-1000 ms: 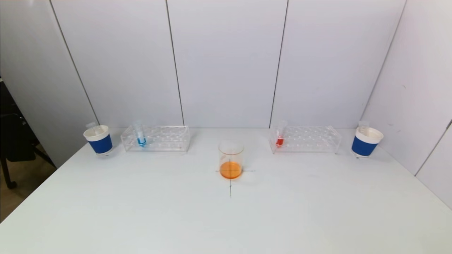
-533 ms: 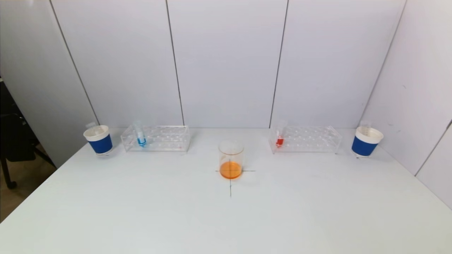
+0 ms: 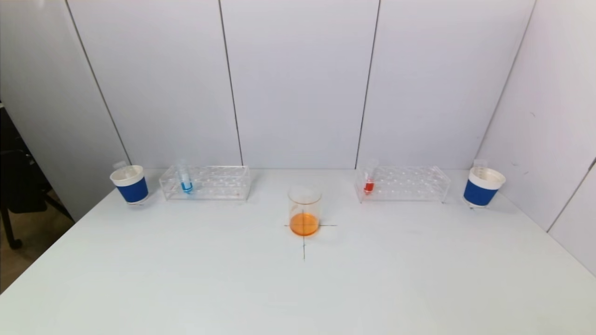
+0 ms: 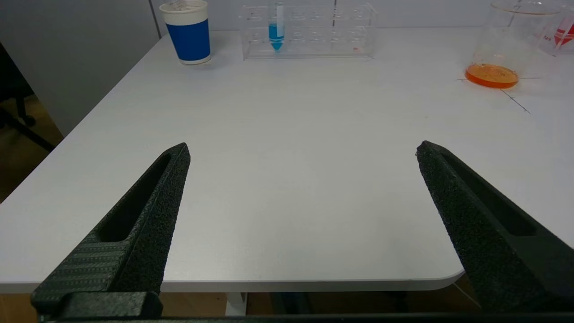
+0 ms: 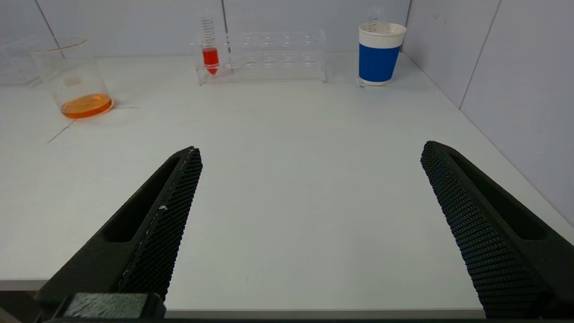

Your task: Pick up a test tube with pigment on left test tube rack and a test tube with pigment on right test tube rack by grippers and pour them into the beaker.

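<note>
A clear left rack [image 3: 219, 184] at the table's back left holds a test tube with blue pigment [image 3: 185, 178], also in the left wrist view [image 4: 276, 27]. A clear right rack [image 3: 412, 184] holds a test tube with red pigment [image 3: 369, 178], also in the right wrist view [image 5: 210, 49]. A glass beaker [image 3: 304, 210] with orange liquid stands at the centre on a drawn cross. My left gripper [image 4: 302, 150] is open and empty at the table's near edge. My right gripper [image 5: 311, 152] is open and empty there too. Neither gripper shows in the head view.
A blue-and-white paper cup [image 3: 129, 184] stands left of the left rack, another [image 3: 482, 186] right of the right rack. Each has a tube in it. White wall panels close the back and the right side. The table's left edge drops to the floor.
</note>
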